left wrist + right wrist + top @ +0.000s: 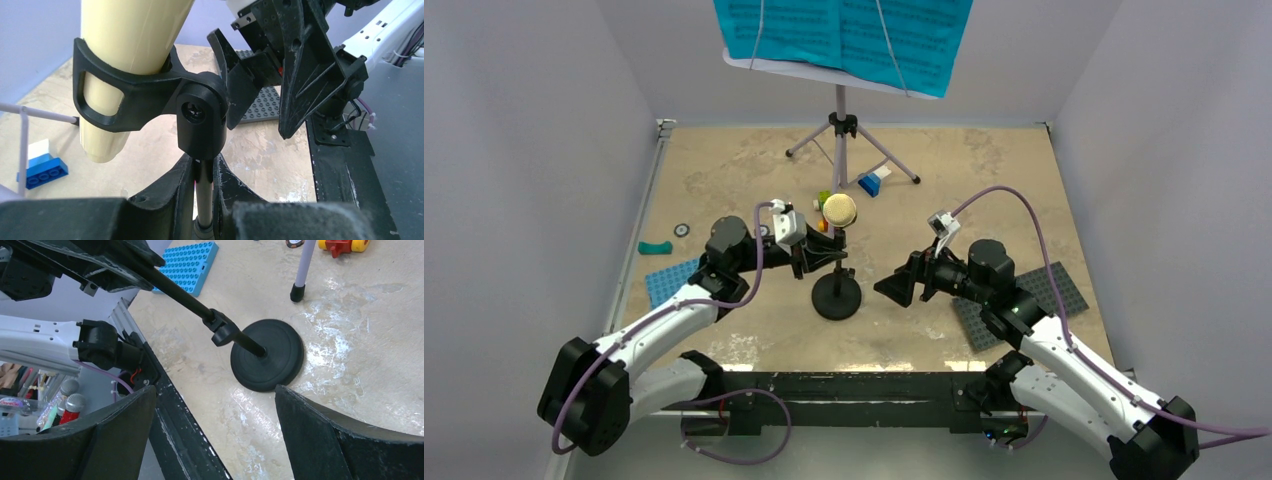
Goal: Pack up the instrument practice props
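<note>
Clamping the mic stand (pixel 836 295) pole at lower centre with the left tool (pixel 824 262) nearly shut, cream microphone (pixel 839 210) clipped on; holding the right tool (pixel 896 288) wide, empty, just beside. Farther up, music stand (pixel 841 110) and teal pages (pixel 844 30) upright: nothing packed yet.

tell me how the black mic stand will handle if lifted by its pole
Probably stiff: the mic stand has a rigid-looking pole. Its broad disc base likely holds most of the weight, so it should hang upright. The cream microphone might slide from its clip if tilted.
</note>
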Tool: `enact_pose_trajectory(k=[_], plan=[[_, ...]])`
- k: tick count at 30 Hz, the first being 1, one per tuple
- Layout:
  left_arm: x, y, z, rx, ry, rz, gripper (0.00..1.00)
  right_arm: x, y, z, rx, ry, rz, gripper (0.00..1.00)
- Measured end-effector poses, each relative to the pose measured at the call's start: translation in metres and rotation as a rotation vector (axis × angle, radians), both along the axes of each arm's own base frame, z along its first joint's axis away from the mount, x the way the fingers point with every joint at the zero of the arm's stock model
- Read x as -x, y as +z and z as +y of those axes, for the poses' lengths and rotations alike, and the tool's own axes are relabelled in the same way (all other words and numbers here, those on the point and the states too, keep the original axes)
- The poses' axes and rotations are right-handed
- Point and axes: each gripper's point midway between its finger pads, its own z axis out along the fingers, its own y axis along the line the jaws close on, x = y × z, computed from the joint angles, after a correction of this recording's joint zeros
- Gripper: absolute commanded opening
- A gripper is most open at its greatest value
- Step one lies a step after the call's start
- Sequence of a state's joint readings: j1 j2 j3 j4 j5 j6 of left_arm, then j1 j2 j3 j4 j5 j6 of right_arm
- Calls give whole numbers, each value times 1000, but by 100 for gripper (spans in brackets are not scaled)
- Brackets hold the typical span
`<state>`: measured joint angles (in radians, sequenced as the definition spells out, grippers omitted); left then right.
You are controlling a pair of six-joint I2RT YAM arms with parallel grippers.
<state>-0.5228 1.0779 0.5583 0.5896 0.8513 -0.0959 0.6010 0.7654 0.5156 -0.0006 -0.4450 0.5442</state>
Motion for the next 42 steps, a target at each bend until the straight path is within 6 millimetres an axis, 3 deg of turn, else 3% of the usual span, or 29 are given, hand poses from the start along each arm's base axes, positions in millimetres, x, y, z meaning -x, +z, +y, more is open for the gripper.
enact_pose_trajectory(k=[3,6,10,14,20,24,25,32,36,42], plan=[[-1,-7,-2,4,-6,31,5,0,-1,0,7,2,-8,93],[1,-8,-2,24,-7,26,19,0,-4,-2,22,1,-4,93],[0,-7,-1,34,0,33,47,1,-8,-3,35,3,4,94],[-3,-4,2,38,34,40,62,2,-11,-4,45,5,10,94],[1,19,18,60,129,-8,71,4,-15,-6,64,9,12,94],[-2,27,38,53,256,-12,97,5,-16,-7,75,9,15,94],[-2,27,44,50,294,-1,100,5,-16,-8,77,9,15,94],[-6,17,84,68,573,290,100,2,-20,-11,102,-12,10,93],[2,13,83,82,584,426,100,1,-22,-12,109,-17,10,93],[26,-22,63,37,619,465,97,-1,-24,-14,121,-37,14,93]])
